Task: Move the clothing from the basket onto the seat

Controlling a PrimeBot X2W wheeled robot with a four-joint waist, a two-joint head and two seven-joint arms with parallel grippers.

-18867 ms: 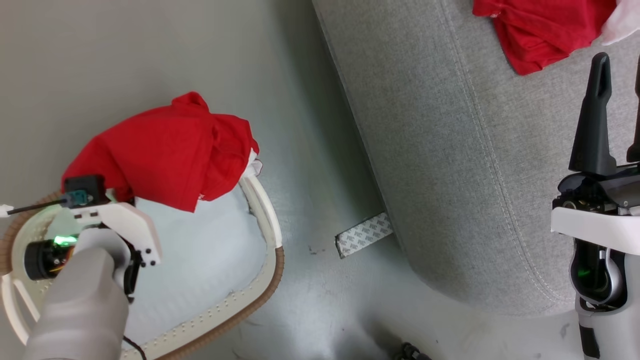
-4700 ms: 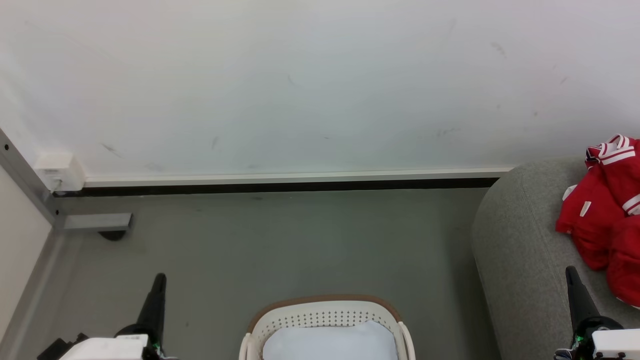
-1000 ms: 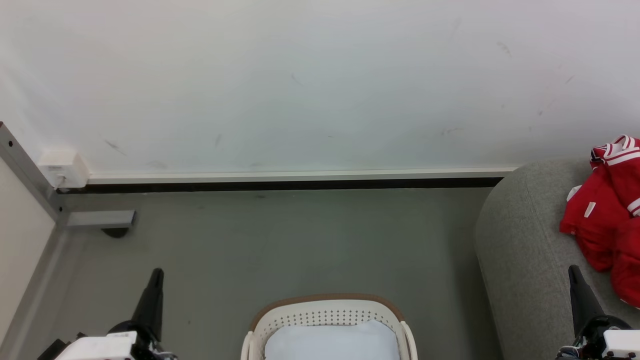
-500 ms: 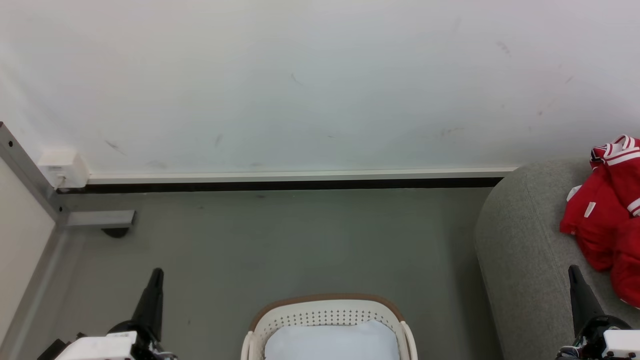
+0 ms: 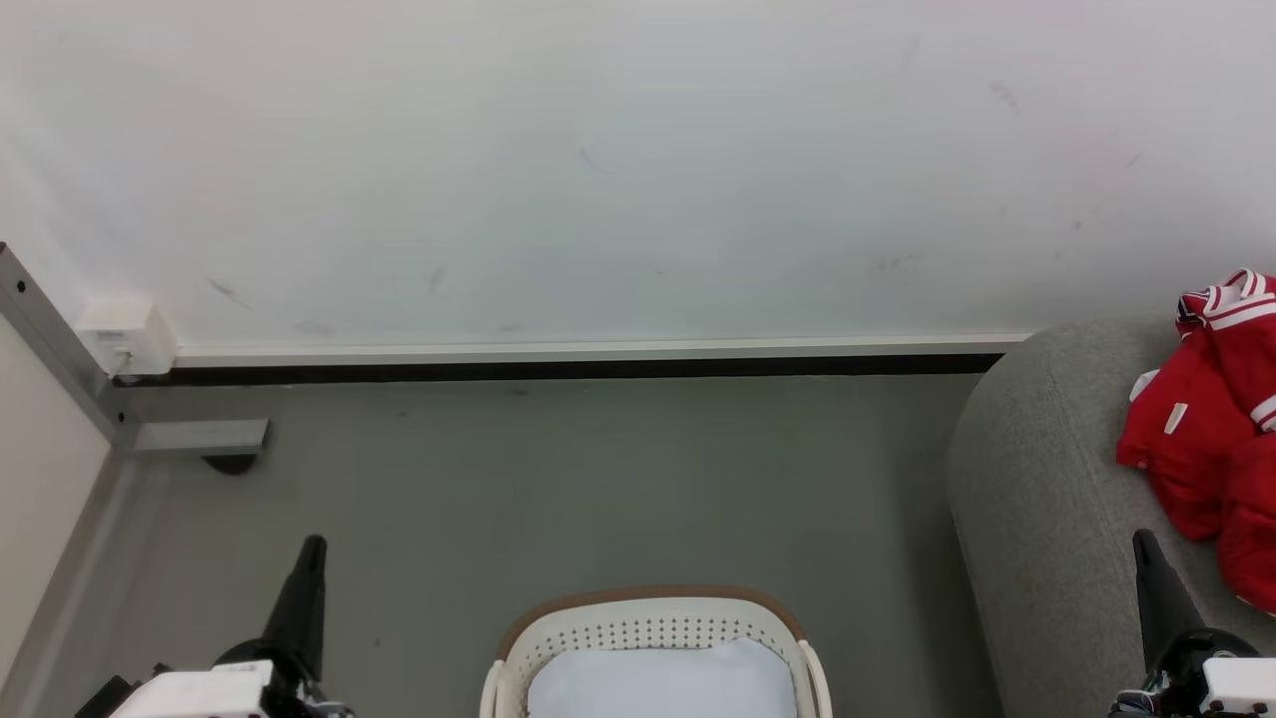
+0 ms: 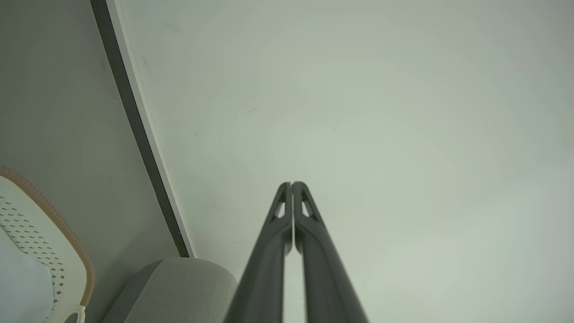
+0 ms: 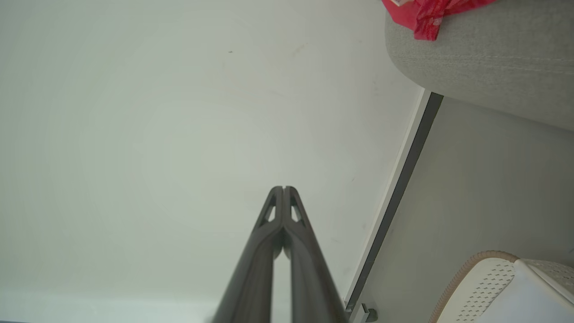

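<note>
Now the red clothing (image 5: 1211, 439) lies heaped on the grey seat (image 5: 1037, 519) at the right of the head view, well apart from the basket (image 5: 648, 610), which stands on the floor (image 5: 598, 479) at bottom centre with its pale lining (image 5: 658, 683) showing. The left claw (image 6: 292, 184) and the right claw (image 7: 284, 188) are each pressed together, pinching nothing, and point toward the white wall (image 5: 638, 170), one at either side of the basket.

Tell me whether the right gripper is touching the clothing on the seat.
Apart. The right wrist view shows the right gripper against bare wall, the clothing far off on the seat.
</note>
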